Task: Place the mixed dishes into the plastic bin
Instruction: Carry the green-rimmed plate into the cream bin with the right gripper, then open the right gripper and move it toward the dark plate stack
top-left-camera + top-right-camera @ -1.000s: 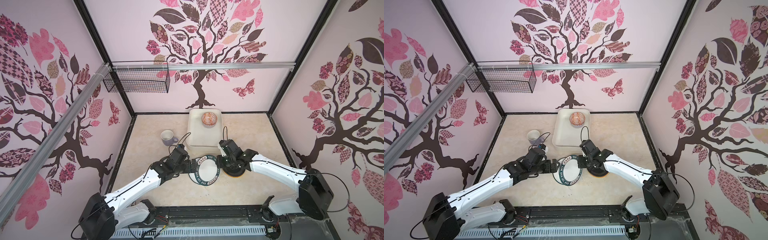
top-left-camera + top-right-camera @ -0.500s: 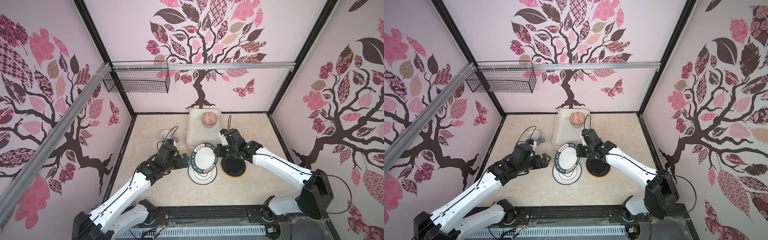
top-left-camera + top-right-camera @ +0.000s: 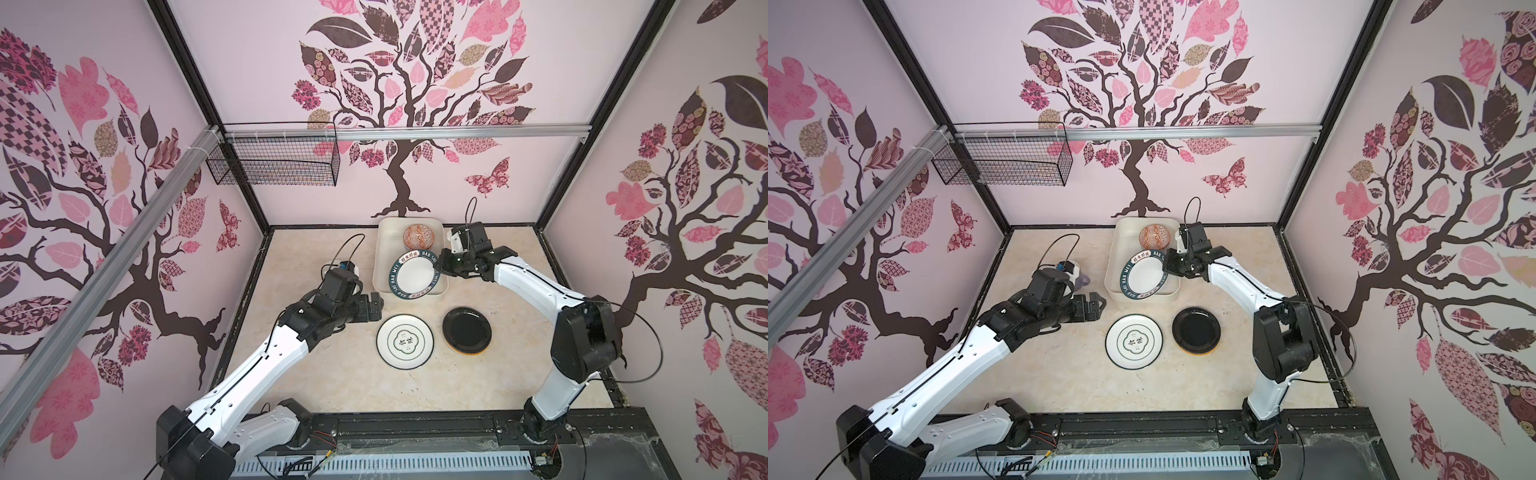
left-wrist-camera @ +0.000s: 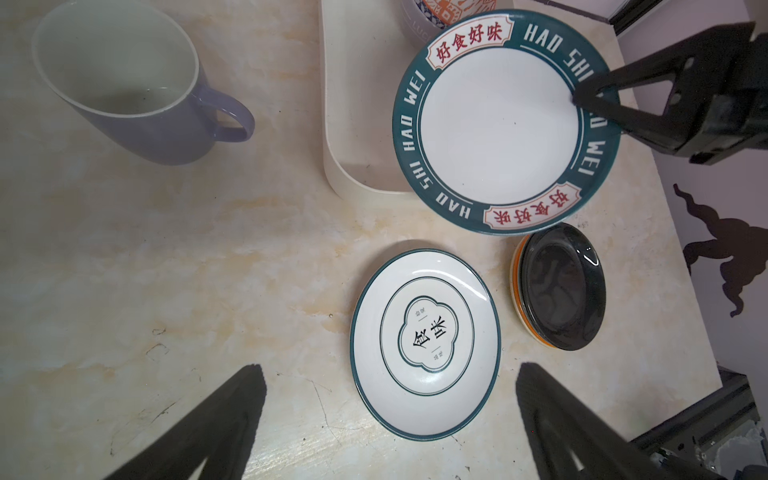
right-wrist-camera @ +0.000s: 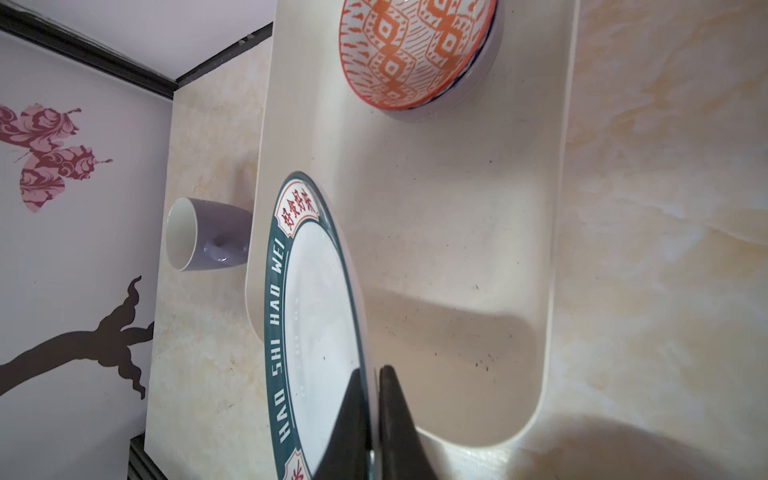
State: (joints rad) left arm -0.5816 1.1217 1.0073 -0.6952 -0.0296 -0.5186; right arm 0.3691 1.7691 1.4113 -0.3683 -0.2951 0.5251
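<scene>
1. On the beige marbled table (image 3: pixel 332 374), against the far wall, sits the cream bin (image 3: pixel 385 249). An orange bowl (image 3: pixel 418 237) lies in its far end.
2. Over the bin's near end, the right gripper (image 3: pixel 439 269) pinches the right rim of the lettered plate (image 3: pixel 413 274), which hangs tilted. Its near edge overlaps the bin's near wall in both top views; whether it touches the bin I cannot tell.
3. Nearer than the bin, a ringed plate (image 3: pixel 405 341) lies flat on the table. Just right of it a black plate (image 3: pixel 466 328) rests on an orange plate (image 4: pixel 514 286), of which only the rim shows.
4. Left of the bin the mug (image 3: pixel 1077 277) stands upright, partly hidden by the left arm.
5. The left gripper (image 3: pixel 1098 306) hovers left of the ringed plate, its jaws spread wide and holding nothing.
6. Pale pink walls (image 3: pixel 249 62) with tree decals close in three sides. A metal rail (image 3: pixel 457 132) crosses the far wall, and a wire basket (image 3: pixel 274 166) hangs at its left end.
</scene>
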